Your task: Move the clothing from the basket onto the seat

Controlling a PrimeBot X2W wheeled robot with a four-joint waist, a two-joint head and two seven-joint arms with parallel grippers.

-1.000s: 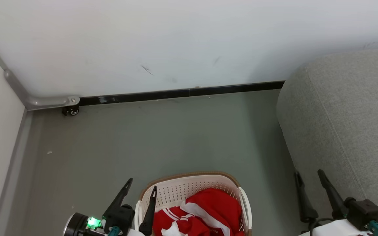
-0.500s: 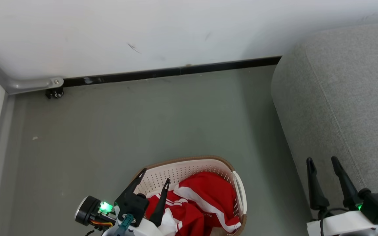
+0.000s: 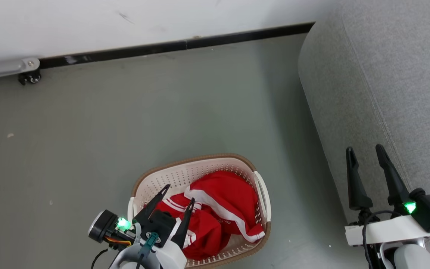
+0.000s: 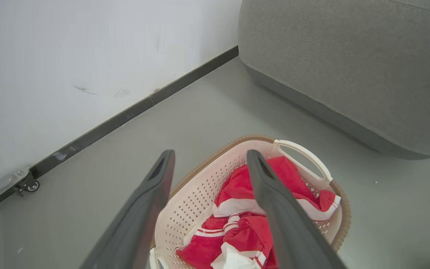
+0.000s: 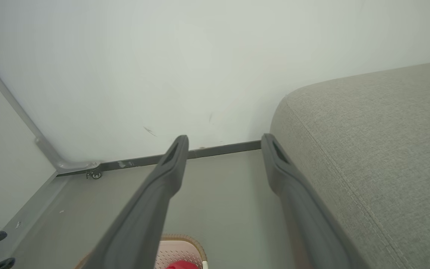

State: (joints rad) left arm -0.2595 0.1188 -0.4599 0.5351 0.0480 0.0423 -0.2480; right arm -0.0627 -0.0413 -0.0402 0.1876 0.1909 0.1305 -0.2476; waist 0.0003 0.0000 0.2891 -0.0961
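The cream perforated basket [image 3: 192,160] with a brown rim stands on the grey floor, and the red clothing [image 3: 224,198] with white stripes lies crumpled inside it. My left gripper [image 3: 180,192] hovers open over the basket's left part, well above the fabric and holding nothing. In the left wrist view, the left gripper [image 4: 210,153] frames the basket [image 4: 200,201] and the clothing [image 4: 237,185]. My right gripper [image 3: 364,148] stands open and empty beside the front edge of the grey seat [image 3: 386,74]. The right gripper [image 5: 225,137] points at the wall, with the seat [image 5: 379,149] on its right.
A white wall with a black baseboard [image 3: 170,46] runs along the back. A metal rail with a small caster [image 3: 28,77] sits at the far left corner. Bare grey floor [image 3: 125,119] lies between the wall, the basket and the seat.
The head camera has tilted down, shifting the whole picture up. My left gripper has come from beside the basket's left wall to over the clothing. Both grippers stay open.
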